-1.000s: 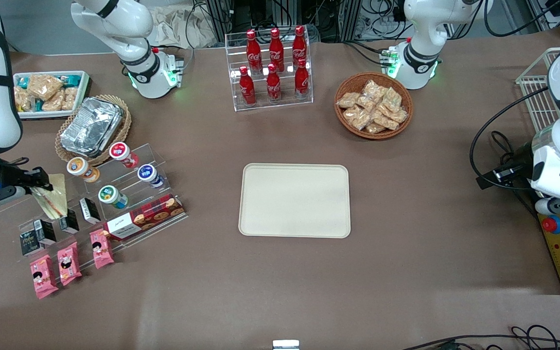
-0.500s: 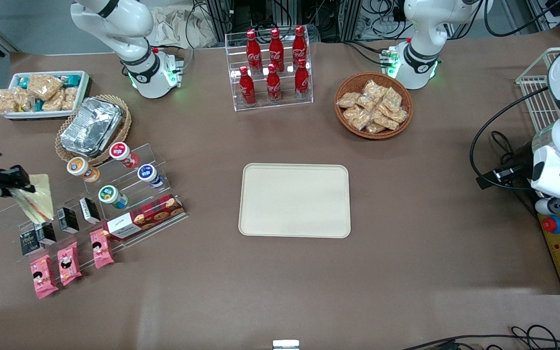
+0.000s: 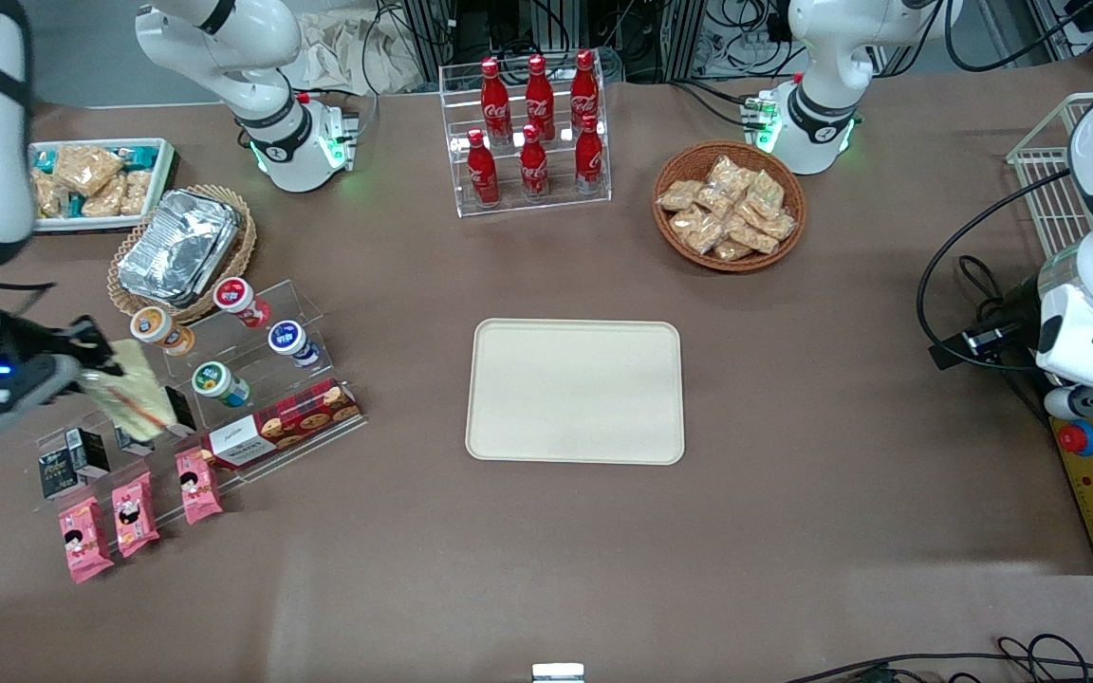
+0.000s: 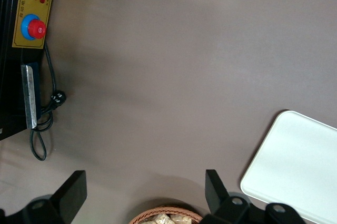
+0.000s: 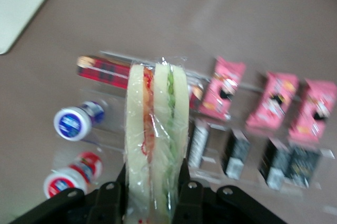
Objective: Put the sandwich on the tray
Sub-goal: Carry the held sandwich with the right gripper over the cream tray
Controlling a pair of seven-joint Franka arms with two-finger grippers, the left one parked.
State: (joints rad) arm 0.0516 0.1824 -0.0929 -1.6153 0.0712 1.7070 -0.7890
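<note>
The sandwich (image 3: pixel 134 391) (image 5: pixel 154 129), a clear-wrapped wedge of pale bread with red and green stripes on its edge, hangs in the air over the acrylic snack rack. My right gripper (image 3: pixel 91 365) (image 5: pixel 152 182) is shut on it, one finger on each bread face. The cream-beige tray (image 3: pixel 575 390) (image 5: pixel 18 3) lies flat in the table's middle with nothing on it, well off toward the parked arm from the sandwich. Its corner also shows in the left wrist view (image 4: pixel 300 169).
Under the sandwich the acrylic rack (image 3: pixel 224 379) holds yogurt cups, a cookie box (image 3: pixel 281 425) and black packets; pink snack packs (image 3: pixel 134 512) lie nearer the camera. A foil-filled basket (image 3: pixel 181 247), white snack bin (image 3: pixel 96 180), cola bottle stand (image 3: pixel 532 133) and wicker basket (image 3: pixel 729 204) stand farther away.
The gripper swung with the sandwich toward the table's outer edge, then came back toward the tray, now farther over the rack than a second ago. The sandwich stays held.
</note>
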